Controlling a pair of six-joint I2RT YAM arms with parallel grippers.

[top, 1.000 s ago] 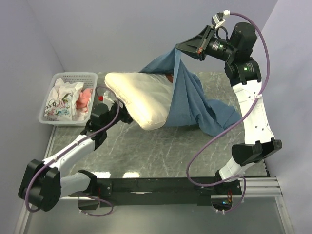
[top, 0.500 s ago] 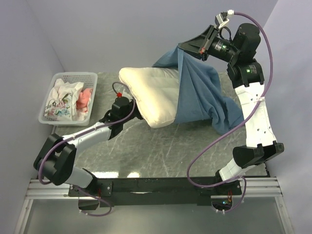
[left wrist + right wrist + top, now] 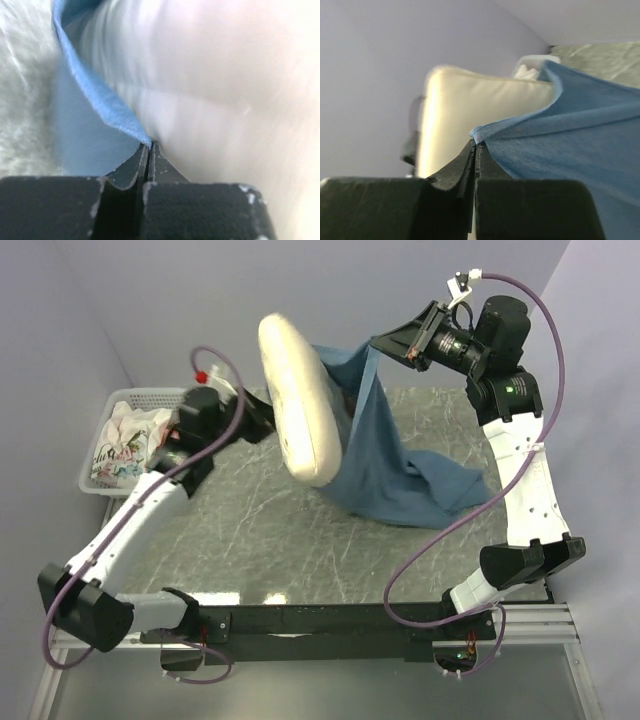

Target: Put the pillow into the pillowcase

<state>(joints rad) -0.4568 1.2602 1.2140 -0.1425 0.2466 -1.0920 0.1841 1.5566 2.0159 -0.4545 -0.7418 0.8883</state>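
The cream-white pillow stands tipped up on its long edge above the table's back, its far side in the mouth of the dusty-blue pillowcase. My right gripper is high at the back right, shut on the case's upper hem; the rest drapes down onto the table. My left gripper reaches in from the left, its tips hidden behind the pillow. In the left wrist view its jaws are shut on the blue hem, with the pillow bulging right against them.
A white slatted basket with white printed cloth and pink fabric stands at the table's back left, just beside my left forearm. Walls close in at the back and both sides.
My left gripper has shut and swung up and back. The pillow went from lying flat to standing on edge, and the case's mouth has lifted with it.
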